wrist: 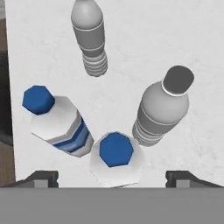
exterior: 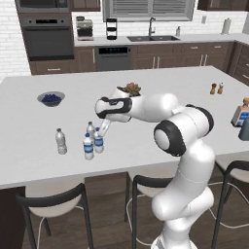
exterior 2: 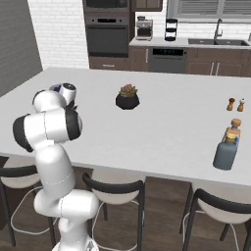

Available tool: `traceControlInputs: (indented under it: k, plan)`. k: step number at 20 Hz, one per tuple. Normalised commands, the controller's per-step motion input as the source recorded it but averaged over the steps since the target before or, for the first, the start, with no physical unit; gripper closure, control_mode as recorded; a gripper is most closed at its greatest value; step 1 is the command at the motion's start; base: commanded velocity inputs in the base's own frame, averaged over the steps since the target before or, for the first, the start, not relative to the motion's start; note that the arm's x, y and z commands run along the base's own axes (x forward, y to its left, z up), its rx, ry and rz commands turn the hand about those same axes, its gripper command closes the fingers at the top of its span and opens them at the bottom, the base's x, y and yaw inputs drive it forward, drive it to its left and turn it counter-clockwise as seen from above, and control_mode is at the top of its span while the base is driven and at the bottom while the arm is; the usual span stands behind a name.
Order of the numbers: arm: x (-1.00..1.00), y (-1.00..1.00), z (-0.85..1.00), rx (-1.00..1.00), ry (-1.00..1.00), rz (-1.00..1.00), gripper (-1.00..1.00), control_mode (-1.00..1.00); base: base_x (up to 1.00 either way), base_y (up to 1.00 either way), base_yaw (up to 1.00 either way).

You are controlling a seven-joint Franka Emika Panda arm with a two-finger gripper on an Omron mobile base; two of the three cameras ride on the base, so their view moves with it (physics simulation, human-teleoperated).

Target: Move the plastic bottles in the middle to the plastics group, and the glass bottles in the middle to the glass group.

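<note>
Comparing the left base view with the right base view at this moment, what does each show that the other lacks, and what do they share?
Left base view: four small water bottles grouped near the counter's front edge, and the bowl of blueberries whole, partly hidden by the arm in the other view. Right base view: the grey-blue bottle whole, with its tan stopper; the left base view cuts it off at the frame edge. Shared: the potted plant, the two brown shakers, the pale tan-capped bottle, the white counter and the arm.

Table (exterior: 29, 146): matt, faintly mottled white stone. By my arm (exterior: 185, 141), glossy white plastic shell: plastic bottles (wrist: 164, 109), ribbed, translucent grey and white; caps smooth blue or grey.
</note>
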Motion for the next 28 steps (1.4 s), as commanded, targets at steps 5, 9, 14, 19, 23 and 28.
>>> traceControlInputs:
  k: [5, 9, 14, 19, 23, 28]
  plan:
    - [-0.22, -0.08, 0.32, 0.00, -0.03, 0.00, -1.00, -1.00, 0.00, 0.00, 0.00]
    - [-0.64, -0.53, 0.07, 0.00, 0.00, -0.04, -1.00, -1.00, 0.00, 0.00, 0.00]
    - [-0.94, -0.74, 0.00, 0.00, -0.02, -0.14, -1.00, -1.00, 0.00, 0.00, 0.00]
    - [-1.00, -0.88, 0.00, 0.01, -0.04, -0.21, -1.00, -1.00, 0.00, 0.00, 0.00]
    - [-0.89, -0.54, 0.23, 0.00, -0.07, -0.20, -1.00, -1.00, 0.00, 0.00, 0.00]
    - [-0.98, -0.13, 0.21, 0.00, -0.30, -0.11, -1.00, -1.00, 0.00, 0.00, 0.00]
